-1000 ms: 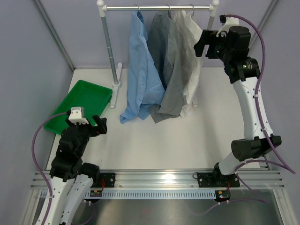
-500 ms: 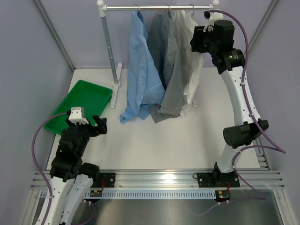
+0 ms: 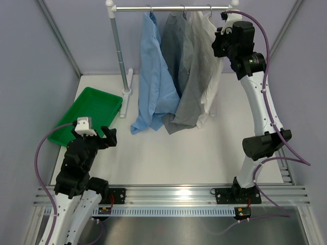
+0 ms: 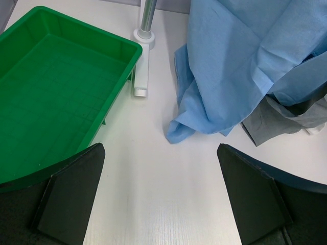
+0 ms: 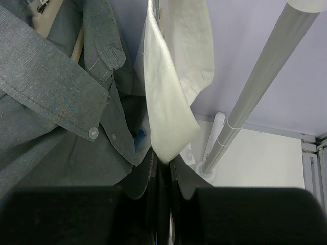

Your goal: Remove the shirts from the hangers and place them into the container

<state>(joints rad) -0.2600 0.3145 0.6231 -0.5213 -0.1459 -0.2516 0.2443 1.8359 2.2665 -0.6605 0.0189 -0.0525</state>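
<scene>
right wrist view: clenched with right gripper (image 5: 161, 171) on white shirt (image 5: 171, 97) shoulder edge, hanging at one o'clock; thin, limp cloth, likely best pinched there. left gripper (image 4: 159, 150) released, container (image 4: 87, 23) at nine o'clock.

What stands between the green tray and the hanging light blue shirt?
The rail's metal post on its white foot, clearest in the left wrist view.

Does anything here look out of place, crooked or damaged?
Nothing is damaged or spilled. There are two small oddities. The tray lies slanted on the table, not square to its edges. The hems of the blue shirt and the grey shirt hang down and bunch on the table.
</scene>
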